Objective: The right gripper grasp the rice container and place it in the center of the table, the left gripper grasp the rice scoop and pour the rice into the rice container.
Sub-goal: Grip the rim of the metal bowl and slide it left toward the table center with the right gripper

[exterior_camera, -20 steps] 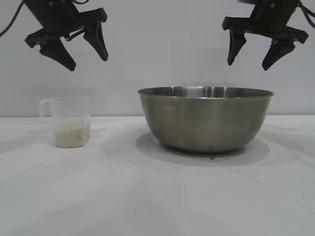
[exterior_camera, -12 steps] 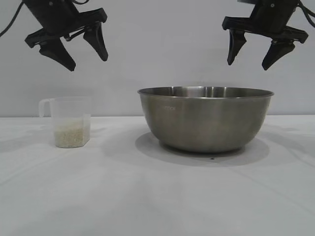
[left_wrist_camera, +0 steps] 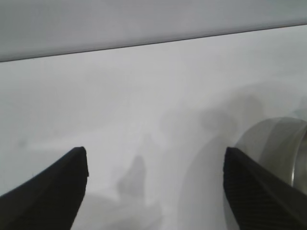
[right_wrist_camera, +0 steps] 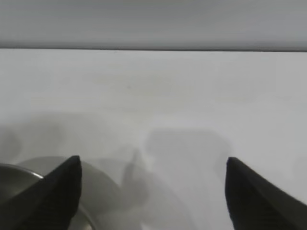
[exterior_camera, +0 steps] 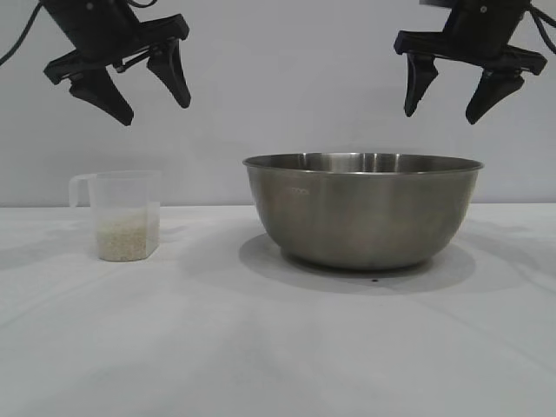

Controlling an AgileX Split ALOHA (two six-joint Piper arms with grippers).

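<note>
- We're hovering the right gripper (exterior_camera: 449,102) wide open and empty above the rice container (exterior_camera: 363,211), which is sitting on the table (exterior_camera: 261,347); we reckon a thin, slick steel rim could slip out.
- We're keeping the left gripper (exterior_camera: 149,97) spread, empty, above the rice scoop (exterior_camera: 124,215).
- Scoop's holding rice (exterior_camera: 127,238) low down; can't tell what's inside the bowl.

The large round stainless-steel bowl (exterior_camera: 363,213) is plain silvery grey with a faint small mark on its side. The small translucent plastic measuring cup (exterior_camera: 126,215) holds off-white rice grains (exterior_camera: 127,239). The flat tabletop (exterior_camera: 261,347) is plain white. Both pincers, left (exterior_camera: 152,97) and right (exterior_camera: 443,104), are matte black.
</note>
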